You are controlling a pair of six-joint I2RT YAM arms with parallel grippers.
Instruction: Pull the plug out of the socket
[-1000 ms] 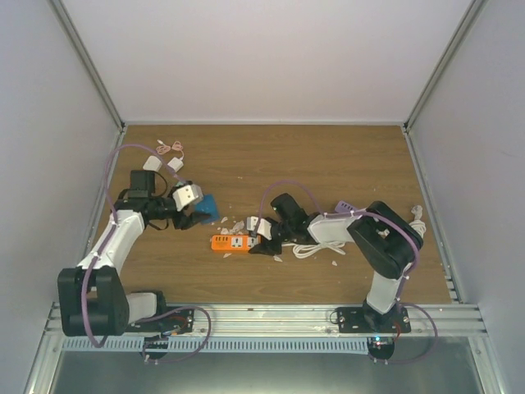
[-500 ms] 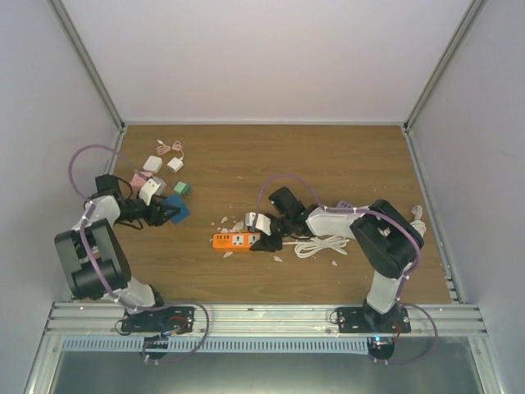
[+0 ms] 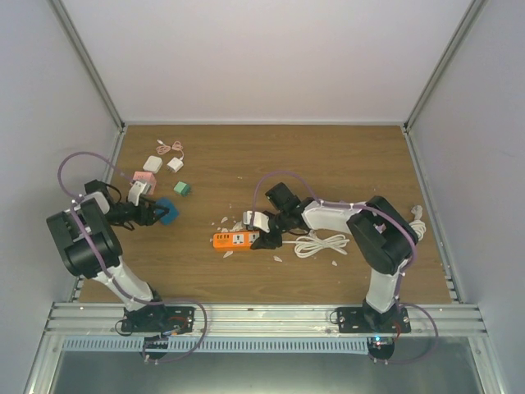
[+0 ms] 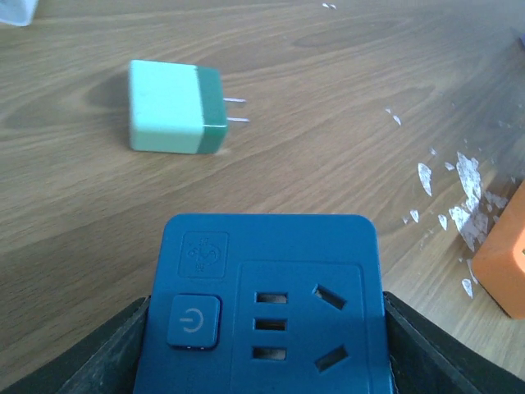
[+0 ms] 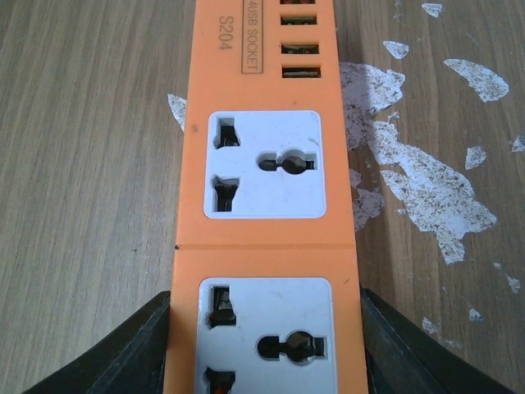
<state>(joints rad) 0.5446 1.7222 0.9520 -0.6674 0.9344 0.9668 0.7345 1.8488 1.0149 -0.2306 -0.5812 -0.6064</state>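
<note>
Holding blue adapter (image 4: 271, 279) and orange power strip (image 5: 264, 246) well apart; unplugging looks complete.
Left gripper (image 4: 267, 365) pinches the adapter between its fingers; right gripper (image 5: 264, 349) clamps the strip, sockets (image 5: 264, 164) ahead of it empty.

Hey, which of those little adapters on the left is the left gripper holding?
The blue adapter with the power button, clamped in the left gripper. The green adapter, pink adapter and white adapters lie loose on the table.

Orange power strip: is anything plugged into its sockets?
No plug shows: both white sockets and the USB ports on the orange power strip are empty. The right gripper clamps its sides; the end beneath that camera is hidden.
</note>
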